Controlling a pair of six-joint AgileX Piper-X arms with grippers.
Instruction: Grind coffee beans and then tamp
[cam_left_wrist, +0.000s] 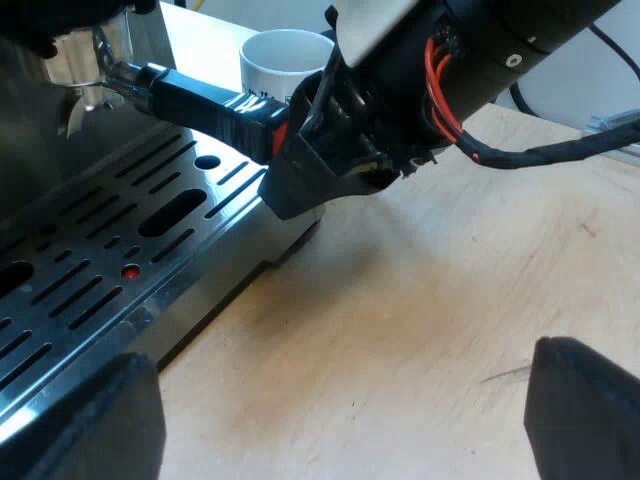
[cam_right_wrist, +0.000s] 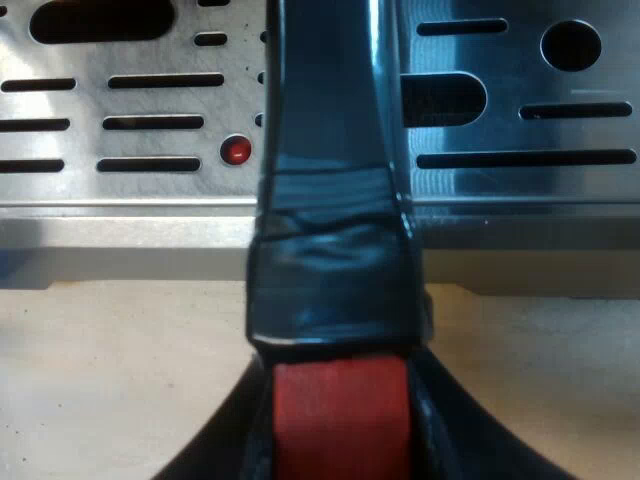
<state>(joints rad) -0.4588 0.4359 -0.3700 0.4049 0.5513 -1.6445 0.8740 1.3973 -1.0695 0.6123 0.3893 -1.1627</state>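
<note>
The metal holder (cam_left_wrist: 72, 58) sits in the espresso machine's front, above the slotted drip tray (cam_left_wrist: 110, 260). Its dark handle (cam_left_wrist: 200, 100) reaches out over the tray's edge and ends in red (cam_left_wrist: 281, 136). My right gripper (cam_left_wrist: 325, 165) is shut on that red end. In the right wrist view the handle (cam_right_wrist: 330, 150) runs over the drip tray (cam_right_wrist: 120, 210), and my right gripper (cam_right_wrist: 340, 440) clasps the red end (cam_right_wrist: 340, 410) from both sides. My left gripper (cam_left_wrist: 340, 440) hangs open over the wooden table beside the tray, with nothing between its fingers (cam_left_wrist: 90, 420).
A white mug (cam_left_wrist: 285, 52) stands behind the holder's handle, beyond the tray. A small red dot (cam_left_wrist: 130, 271) shows among the tray's slots. The wooden tabletop (cam_left_wrist: 430, 300) stretches out beside the machine.
</note>
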